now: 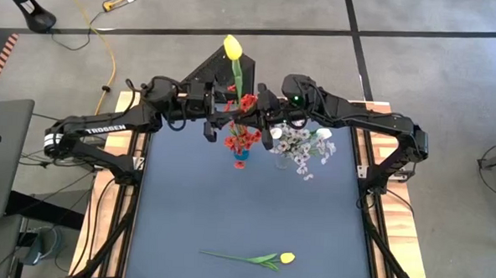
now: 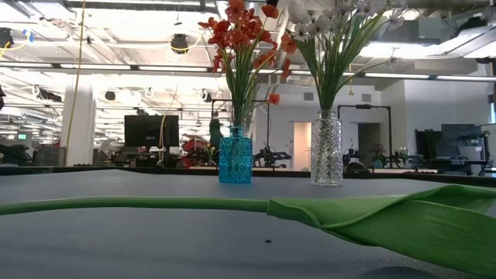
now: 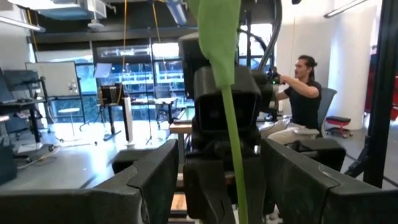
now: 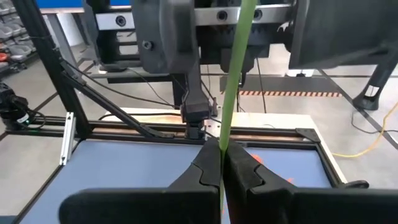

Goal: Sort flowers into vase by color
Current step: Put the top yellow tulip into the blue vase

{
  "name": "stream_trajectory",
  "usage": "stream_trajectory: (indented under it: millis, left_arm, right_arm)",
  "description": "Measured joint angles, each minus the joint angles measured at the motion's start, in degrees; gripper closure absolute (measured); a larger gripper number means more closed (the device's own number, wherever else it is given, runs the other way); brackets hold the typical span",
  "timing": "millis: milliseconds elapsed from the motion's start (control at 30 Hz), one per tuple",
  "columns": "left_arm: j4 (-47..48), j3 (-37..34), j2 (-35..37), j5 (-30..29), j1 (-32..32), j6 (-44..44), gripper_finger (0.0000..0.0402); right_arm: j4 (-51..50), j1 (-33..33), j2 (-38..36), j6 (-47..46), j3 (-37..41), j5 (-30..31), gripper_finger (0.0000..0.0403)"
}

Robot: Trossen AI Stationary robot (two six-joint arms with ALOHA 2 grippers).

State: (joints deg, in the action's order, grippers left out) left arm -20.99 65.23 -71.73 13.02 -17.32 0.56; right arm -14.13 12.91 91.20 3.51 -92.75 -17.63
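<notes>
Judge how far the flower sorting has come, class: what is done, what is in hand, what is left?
Done: red flowers stand in the blue vase, white ones in the clear vase.

In hand: the right gripper has its jaws shut on a yellow tulip's stem, held up at the table's far edge; the left gripper is open around the same stem.

Left: another yellow tulip lies near the front edge. No third vase is visible.

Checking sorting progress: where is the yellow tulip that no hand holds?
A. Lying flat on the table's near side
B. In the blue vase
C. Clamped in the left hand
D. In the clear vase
A: the high view shows the loose yellow tulip lying on the table, away from both vases and both hands.
</notes>
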Motion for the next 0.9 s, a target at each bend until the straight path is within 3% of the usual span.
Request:
stream_trajectory:
  millis: [267,367,500,600,900]
  left_arm:
    - [-0.38,0.02,-0.25,-0.02,0.0,-0.44,0.0205]
    - [0.24,0.02,-0.28,-0.06,0.0,-0.52,0.0245]
    - [0.23,0.02,-0.28,-0.07,-0.02,-0.73,0.0328]
    - [0.23,0.02,-0.28,-0.04,0.02,-1.61,0.0388]
    - [0.38,0.0,2.05,-1.17,-0.07,-3.31,0.04]
  right_arm:
    - [-0.01,0.0,0.0,-0.02,0.02,0.04,0.0377]
    - [0.0,0.0,0.0,-0.02,0.02,0.04,0.0377]
    - [-0.02,0.0,0.0,-0.02,0.02,0.09,0.0373]
    - [0.0,0.02,0.0,-0.04,0.02,0.11,0.0344]
    - [0.25,0.44,-0.61,-0.46,-2.23,0.0,0.0241]
